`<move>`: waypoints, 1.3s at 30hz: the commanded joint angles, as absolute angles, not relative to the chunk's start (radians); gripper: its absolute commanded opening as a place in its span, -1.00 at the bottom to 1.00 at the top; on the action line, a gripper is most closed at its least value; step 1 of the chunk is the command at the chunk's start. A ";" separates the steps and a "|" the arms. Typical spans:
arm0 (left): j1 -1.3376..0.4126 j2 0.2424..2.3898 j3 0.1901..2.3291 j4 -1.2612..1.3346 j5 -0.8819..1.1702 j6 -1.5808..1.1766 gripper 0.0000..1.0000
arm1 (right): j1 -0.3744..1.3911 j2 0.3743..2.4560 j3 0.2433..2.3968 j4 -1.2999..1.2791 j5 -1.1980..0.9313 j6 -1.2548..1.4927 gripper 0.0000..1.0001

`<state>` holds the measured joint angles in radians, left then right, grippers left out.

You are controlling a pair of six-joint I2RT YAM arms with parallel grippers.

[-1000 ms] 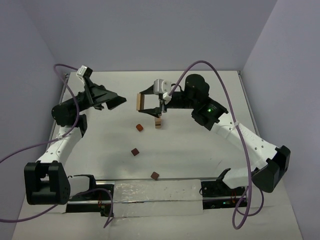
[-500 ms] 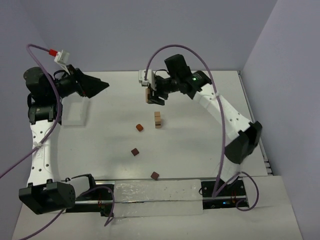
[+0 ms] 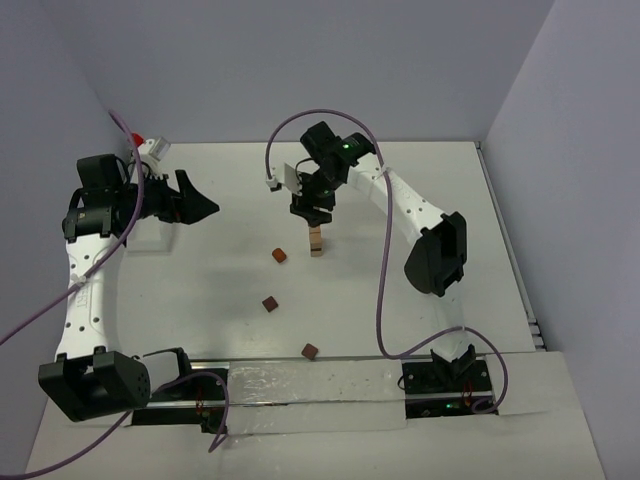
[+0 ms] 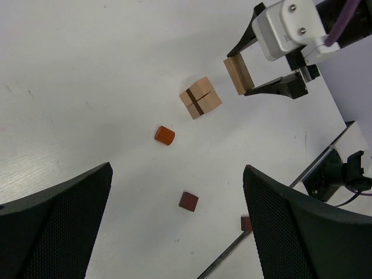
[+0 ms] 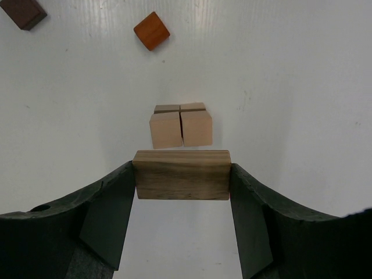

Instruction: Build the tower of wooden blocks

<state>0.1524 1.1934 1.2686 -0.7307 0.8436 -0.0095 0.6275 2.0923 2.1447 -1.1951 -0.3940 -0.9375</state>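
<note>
Tan bar [image 4: 239, 75] in right pincer [image 5: 182, 185], apart from tower [image 5: 181, 128], white table [image 3: 400, 280] around.

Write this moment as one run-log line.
left gripper: open, empty | right gripper: shut on wooden bar, near tower, not touching | loose blocks: three

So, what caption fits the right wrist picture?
Right gripper holds a wooden bar near the stack of pale blocks.

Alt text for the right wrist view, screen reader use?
The right gripper clamps a tan wooden bar crosswise in its jaws. Beyond it sit grouped pale tan cubes on the white table, with a reddish-brown cube and a dark brown cube farther off.
</note>
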 commanded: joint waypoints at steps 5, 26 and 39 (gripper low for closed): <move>0.158 1.204 1.301 -0.742 0.880 0.009 0.98 | 0.623 2.110 2.116 -1.176 -0.358 -0.957 -0.76; 0.157 1.232 1.295 -0.718 0.908 -0.030 0.99 | 0.623 2.232 2.192 -1.210 -0.356 -0.976 -0.55; 0.156 1.230 1.296 -0.717 0.918 -0.028 0.99 | 0.624 2.256 2.218 -1.238 -0.357 -0.972 -0.44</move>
